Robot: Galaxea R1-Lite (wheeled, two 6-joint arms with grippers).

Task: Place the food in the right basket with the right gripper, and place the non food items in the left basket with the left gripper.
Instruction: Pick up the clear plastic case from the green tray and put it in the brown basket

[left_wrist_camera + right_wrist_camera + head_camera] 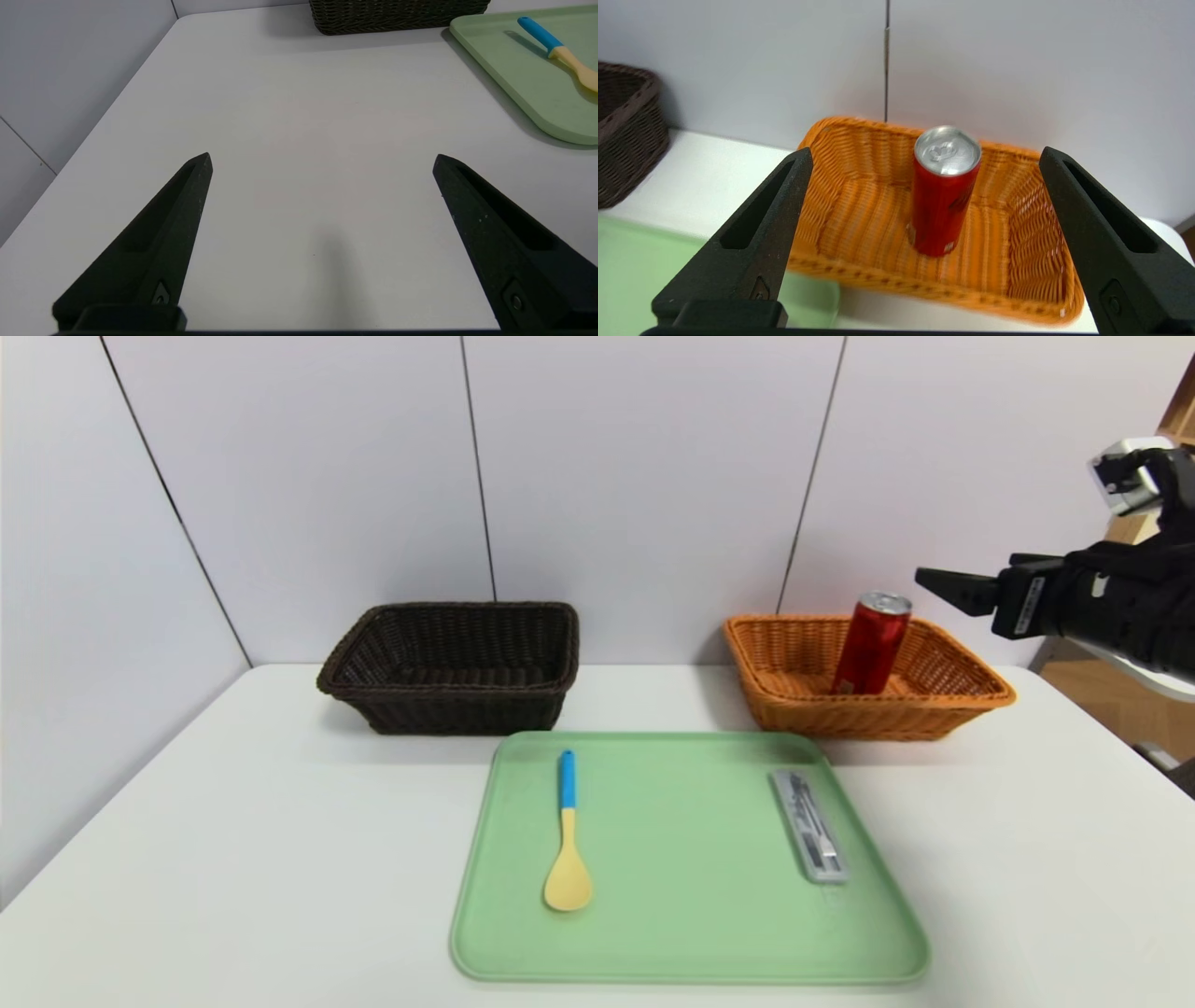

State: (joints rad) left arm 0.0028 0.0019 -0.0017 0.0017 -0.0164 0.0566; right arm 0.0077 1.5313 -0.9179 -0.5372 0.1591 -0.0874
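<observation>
on the green tray point(691, 933) lie the spoon point(568, 859) and the grey case point(808, 825). red can point(871, 644) stands in the orange basket point(962, 705). right gripper point(924, 156) is above it, fingers apart, empty. left gripper point(322, 161) is open over the table point(299, 116).

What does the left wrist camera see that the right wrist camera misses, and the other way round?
Only the left wrist view shows the spoon and the open left gripper above bare table. Only the right wrist view shows the red can standing in the orange basket, framed by the open right gripper. Both show the dark basket and green tray.
</observation>
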